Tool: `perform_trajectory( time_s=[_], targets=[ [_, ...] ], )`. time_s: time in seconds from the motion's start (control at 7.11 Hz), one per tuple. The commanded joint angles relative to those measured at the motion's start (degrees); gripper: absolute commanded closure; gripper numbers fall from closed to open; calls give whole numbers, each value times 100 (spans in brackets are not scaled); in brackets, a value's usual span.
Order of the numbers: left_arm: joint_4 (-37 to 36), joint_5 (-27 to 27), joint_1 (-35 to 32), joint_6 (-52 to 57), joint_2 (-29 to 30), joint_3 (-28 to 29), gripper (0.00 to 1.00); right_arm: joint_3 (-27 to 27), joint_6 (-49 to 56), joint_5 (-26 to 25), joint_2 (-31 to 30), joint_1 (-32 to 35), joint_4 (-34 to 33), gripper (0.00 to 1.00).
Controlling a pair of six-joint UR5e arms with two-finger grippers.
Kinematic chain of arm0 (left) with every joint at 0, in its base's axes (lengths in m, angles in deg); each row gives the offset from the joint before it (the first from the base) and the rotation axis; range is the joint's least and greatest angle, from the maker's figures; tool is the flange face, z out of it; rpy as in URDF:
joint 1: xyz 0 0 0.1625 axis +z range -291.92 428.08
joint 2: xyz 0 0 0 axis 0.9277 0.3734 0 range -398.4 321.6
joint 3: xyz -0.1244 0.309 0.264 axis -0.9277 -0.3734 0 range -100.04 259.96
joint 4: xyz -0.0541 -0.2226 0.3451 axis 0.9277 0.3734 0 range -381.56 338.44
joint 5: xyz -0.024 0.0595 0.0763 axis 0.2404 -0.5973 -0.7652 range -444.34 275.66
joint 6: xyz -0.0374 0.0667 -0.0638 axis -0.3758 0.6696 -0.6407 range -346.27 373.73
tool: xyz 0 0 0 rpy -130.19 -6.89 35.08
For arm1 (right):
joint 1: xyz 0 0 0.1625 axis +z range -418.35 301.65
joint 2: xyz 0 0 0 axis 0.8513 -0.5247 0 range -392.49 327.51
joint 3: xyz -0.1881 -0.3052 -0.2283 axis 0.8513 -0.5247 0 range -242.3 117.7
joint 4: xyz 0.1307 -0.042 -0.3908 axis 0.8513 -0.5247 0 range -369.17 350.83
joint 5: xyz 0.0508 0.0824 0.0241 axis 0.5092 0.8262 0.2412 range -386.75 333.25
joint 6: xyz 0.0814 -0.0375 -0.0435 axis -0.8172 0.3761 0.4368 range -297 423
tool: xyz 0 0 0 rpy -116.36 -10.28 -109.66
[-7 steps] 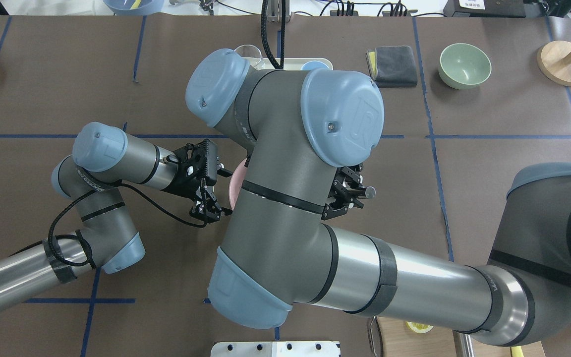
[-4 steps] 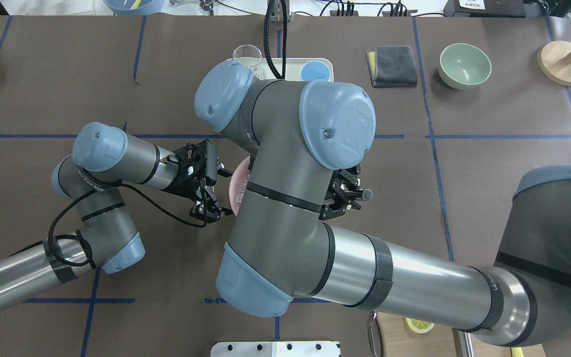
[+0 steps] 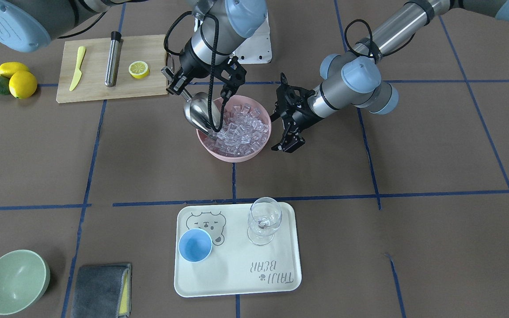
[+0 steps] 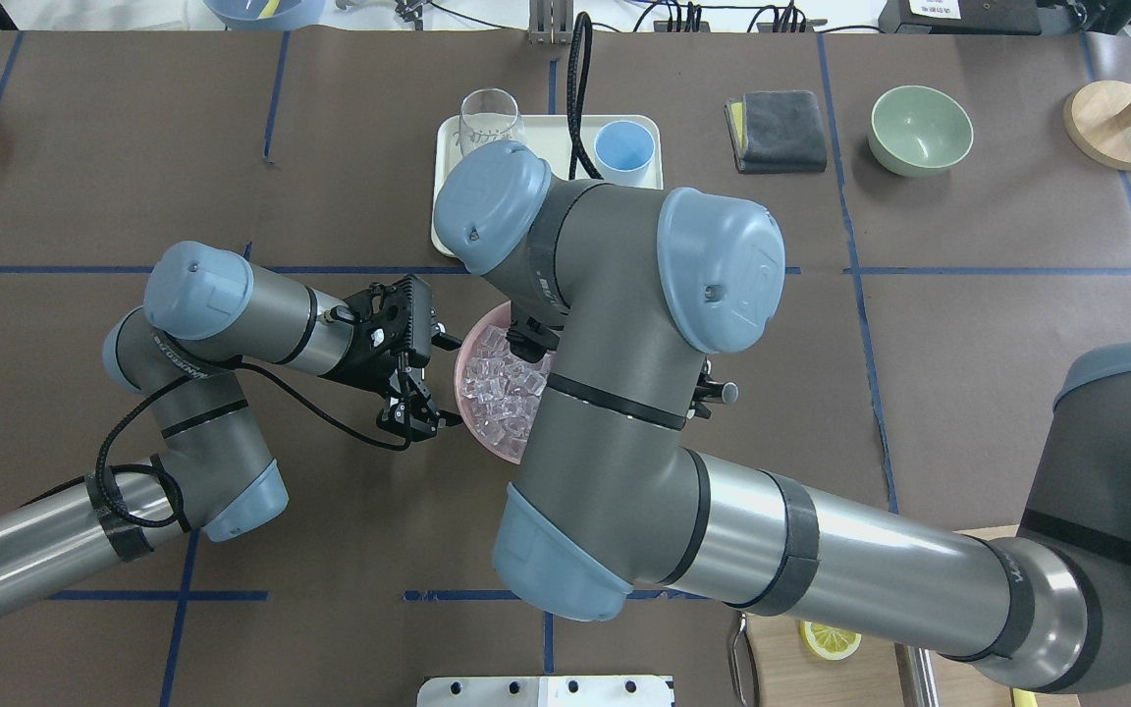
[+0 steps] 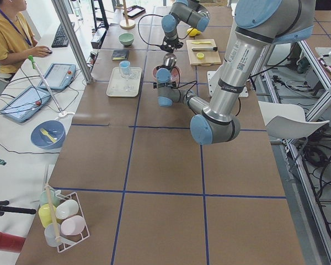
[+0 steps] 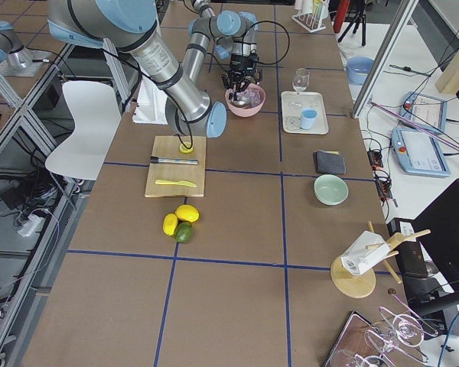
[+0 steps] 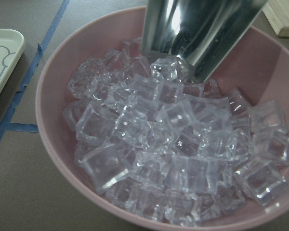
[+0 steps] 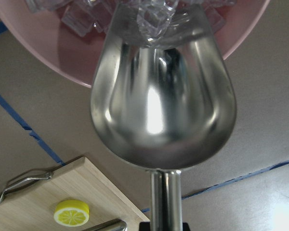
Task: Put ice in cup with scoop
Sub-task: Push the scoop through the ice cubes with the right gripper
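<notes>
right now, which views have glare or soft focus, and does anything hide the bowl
Right wrist view: a bright highlight runs down the scoop trough, and the table at bottom right is washed out. Left wrist view: the ice is sharp, with glare on the scoop above it. Overhead view: the right arm covers much of the bowl. Front-facing view: even light, bowl in plain sight.

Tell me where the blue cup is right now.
In the front-facing view the cup stands on the cream tray at its left side, apart from the wine glass, and nearer the camera than the pink bowl.
</notes>
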Motion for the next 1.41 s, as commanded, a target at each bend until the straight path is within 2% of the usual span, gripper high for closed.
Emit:
perform_trajectory(
  time_s=[0.0,0.42,0.56,0.84,1.27],
  targets=[
    [0,0,0,-15,1,-20,0,455,91,214,-513,86,334,100],
    [18,9,0,-182,1,-73,0,510,66,470,-822,104,973,100],
    [18,9,0,-182,1,-90,0,536,74,749,-910,182,1255,100],
    [0,26,-9,-200,1,-134,0,966,75,1041,-1279,271,1660,100],
    [0,35,-9,-182,-17,-134,0,854,-22,1095,-1551,219,2362,100]
  ],
)
